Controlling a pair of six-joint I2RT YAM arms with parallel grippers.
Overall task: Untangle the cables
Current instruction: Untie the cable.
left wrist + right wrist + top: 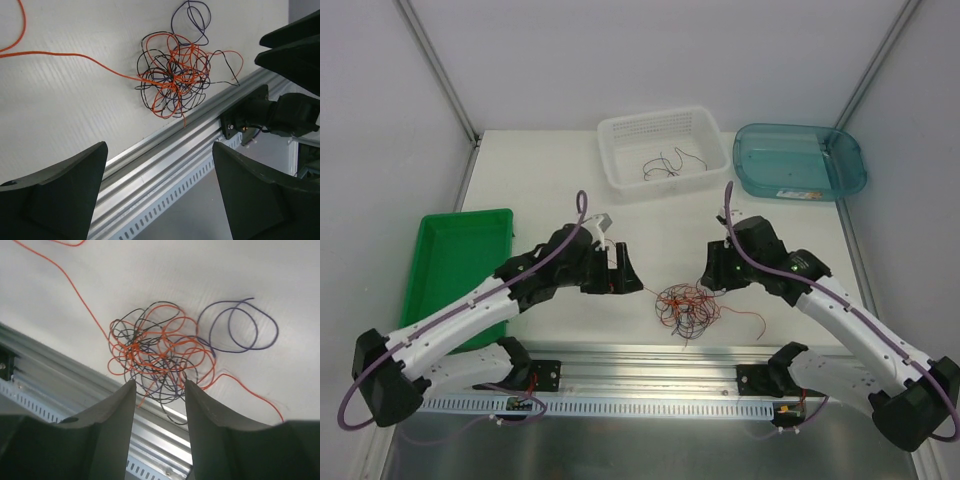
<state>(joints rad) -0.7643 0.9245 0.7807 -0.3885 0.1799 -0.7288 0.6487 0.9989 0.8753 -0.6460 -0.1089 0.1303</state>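
Note:
The cables lie as a small tangle of orange, black and purple wire on the white table, close to its near edge and between my two arms. A long orange strand runs away from the tangle, and a purple loop curls beside it. My left gripper hovers left of the tangle, open wide with nothing between its fingers. My right gripper hovers to the right, open by a narrower gap. In the right wrist view the cables sit just beyond its tips and none is held.
A white basket at the back holds a few loose dark wires. A teal tub stands at the back right and a green tray at the left. An aluminium rail runs along the near edge.

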